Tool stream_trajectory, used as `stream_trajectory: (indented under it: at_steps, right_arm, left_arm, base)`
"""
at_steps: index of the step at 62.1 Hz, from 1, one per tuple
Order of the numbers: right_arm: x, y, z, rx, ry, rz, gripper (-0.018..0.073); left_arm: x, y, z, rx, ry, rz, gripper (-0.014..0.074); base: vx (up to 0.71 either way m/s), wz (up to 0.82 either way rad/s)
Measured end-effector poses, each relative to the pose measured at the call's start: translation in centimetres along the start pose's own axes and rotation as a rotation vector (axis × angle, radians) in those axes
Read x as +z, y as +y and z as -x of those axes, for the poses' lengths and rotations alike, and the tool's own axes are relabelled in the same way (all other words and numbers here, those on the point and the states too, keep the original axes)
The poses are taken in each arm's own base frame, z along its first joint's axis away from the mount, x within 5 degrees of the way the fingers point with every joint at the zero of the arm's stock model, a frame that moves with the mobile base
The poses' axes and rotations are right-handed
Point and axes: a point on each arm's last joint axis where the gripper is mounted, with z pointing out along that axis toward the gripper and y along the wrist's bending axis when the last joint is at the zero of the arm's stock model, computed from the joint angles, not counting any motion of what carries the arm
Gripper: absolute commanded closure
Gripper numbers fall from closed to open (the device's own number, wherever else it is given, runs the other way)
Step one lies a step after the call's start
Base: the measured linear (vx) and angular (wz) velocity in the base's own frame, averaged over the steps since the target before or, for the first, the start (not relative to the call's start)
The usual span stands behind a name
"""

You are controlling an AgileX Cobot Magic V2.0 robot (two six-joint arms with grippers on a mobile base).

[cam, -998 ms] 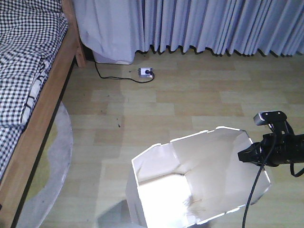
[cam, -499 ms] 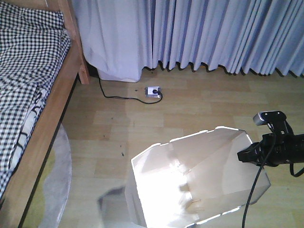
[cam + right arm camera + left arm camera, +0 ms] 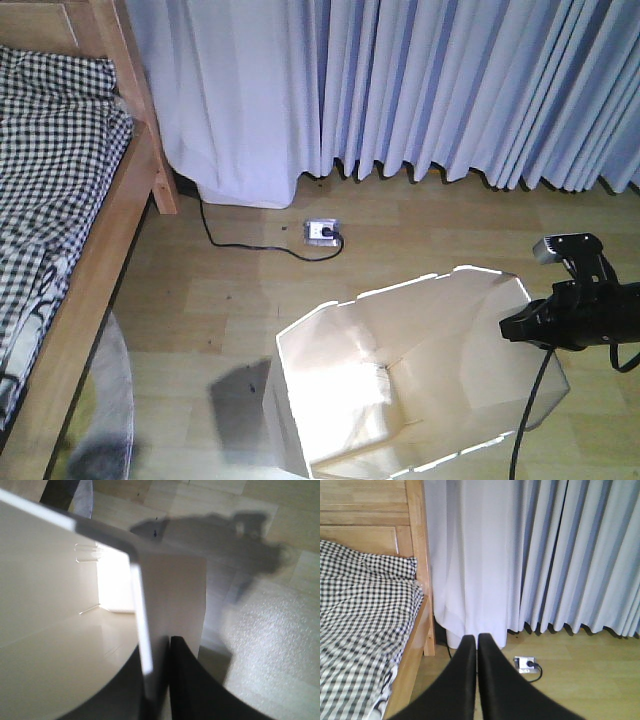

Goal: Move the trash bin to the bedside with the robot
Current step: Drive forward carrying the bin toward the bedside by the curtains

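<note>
Well apart from the bed (image 3: 95,270), out on the floor (image 3: 420,215) off its long wooden side, stands the trash bin (image 3: 400,380), mouth up, with something whitish visible inside at the bottom. The right claw (image 3: 159,660) is clenched on the bin's rim at the side farthest from the bed, with one finger inside the wall and one outside, as the right wrist view shows. The left claw (image 3: 476,640) is pressed closed on nothing and points past the bed's corner post toward the curtain (image 3: 450,90). Whether the bin's bottom rests on the floor or hangs just clear cannot be told.

By my reading, the bedside is not yet reached. The hold is a pinch on one thin wall, so the bin may swing, twist in the fingers or slip free if the robot turns sharply. A dragged bottom could catch the edge of the pale mat (image 3: 110,400) lying along the bed. A power strip (image 3: 322,232) and its cable (image 3: 250,245) lie beyond the bed's corner post, and steering wide that way risks snagging them.
</note>
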Motion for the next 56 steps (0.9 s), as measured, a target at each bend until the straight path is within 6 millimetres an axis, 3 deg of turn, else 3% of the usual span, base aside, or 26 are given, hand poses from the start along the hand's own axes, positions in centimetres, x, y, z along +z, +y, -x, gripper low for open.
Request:
stream_trajectory:
  at_steps: [56]
  right_arm:
    - [0.00,0.00,0.02,0.003,-0.002,0.000,0.0565]
  left_arm:
    - [0.00,0.00,0.00,0.000,0.000,0.000,0.0602]
  base:
    - [0.31,0.01]
